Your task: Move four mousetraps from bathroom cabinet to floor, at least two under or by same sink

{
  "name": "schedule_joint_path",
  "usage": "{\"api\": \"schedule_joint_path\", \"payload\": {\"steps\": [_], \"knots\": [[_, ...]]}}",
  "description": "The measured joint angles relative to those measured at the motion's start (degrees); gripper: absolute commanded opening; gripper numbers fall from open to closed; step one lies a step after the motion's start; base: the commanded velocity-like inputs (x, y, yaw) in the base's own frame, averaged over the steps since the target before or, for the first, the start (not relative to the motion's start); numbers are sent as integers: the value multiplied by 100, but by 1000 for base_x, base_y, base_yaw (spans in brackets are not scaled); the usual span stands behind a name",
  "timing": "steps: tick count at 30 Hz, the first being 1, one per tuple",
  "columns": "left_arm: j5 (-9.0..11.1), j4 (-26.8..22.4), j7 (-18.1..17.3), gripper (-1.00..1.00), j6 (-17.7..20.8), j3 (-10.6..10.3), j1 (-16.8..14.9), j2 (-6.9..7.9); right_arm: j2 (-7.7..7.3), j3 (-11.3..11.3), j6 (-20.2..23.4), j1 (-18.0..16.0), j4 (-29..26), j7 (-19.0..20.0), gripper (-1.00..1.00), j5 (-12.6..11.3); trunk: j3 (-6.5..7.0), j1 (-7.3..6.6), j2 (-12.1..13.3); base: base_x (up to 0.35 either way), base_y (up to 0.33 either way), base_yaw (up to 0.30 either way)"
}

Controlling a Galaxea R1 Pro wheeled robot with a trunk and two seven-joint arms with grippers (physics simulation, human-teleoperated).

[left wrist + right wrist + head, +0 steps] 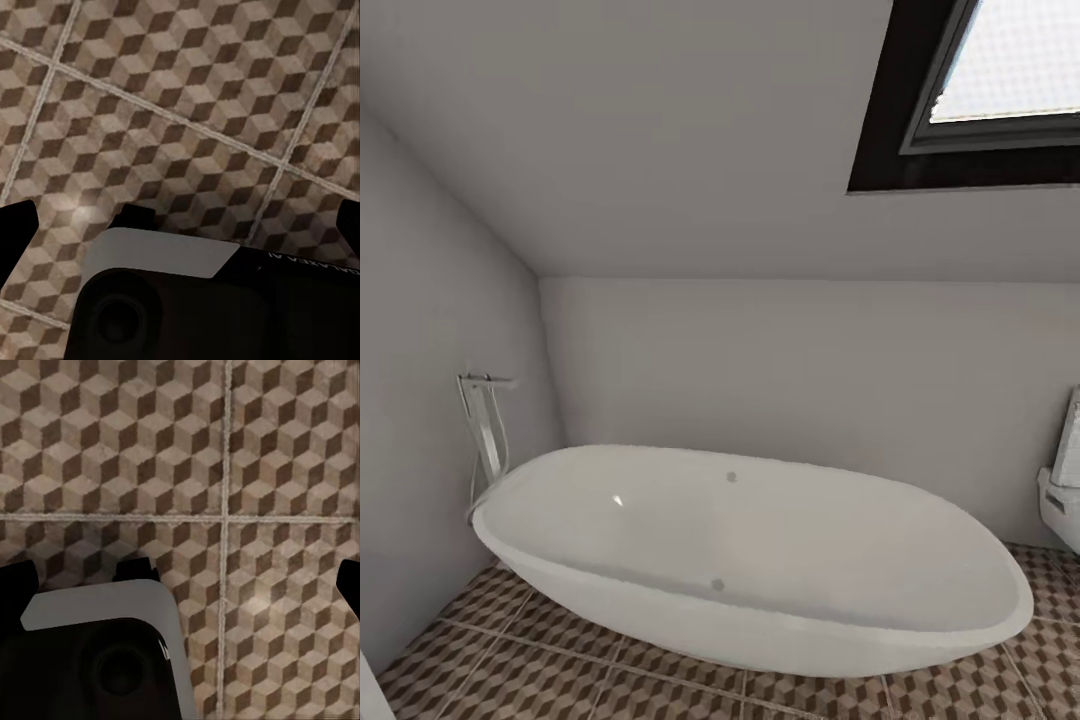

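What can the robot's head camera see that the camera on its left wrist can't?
The head view has a white bathtub, its chrome tap, grey walls, a dark-framed skylight and the edge of a toilet. The left wrist view has the left gripper with dark fingers spread apart. Both share the cube-patterned bathroom floor.

bathroom floor [560, 670] of brown, beige and white cube-patterned square tiles with pale grout lines
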Motion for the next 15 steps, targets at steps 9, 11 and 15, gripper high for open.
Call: {"api": "schedule_joint_path", "payload": {"steps": [9,11,15], "knots": [[0,0,0,100,11,-1,0,-5,0,1,0,-1,2,0,100,0,0,0,0,0,0,-295],[-2,0,0,100,13,0,0,-6,0,0,0,-1,3,0,100,0,0,0,0,0,0,-295],[-4,0,0,100,17,-1,0,-8,0,0,0,-1,4,0,100,0,0,0,0,0,0,-295]]}}
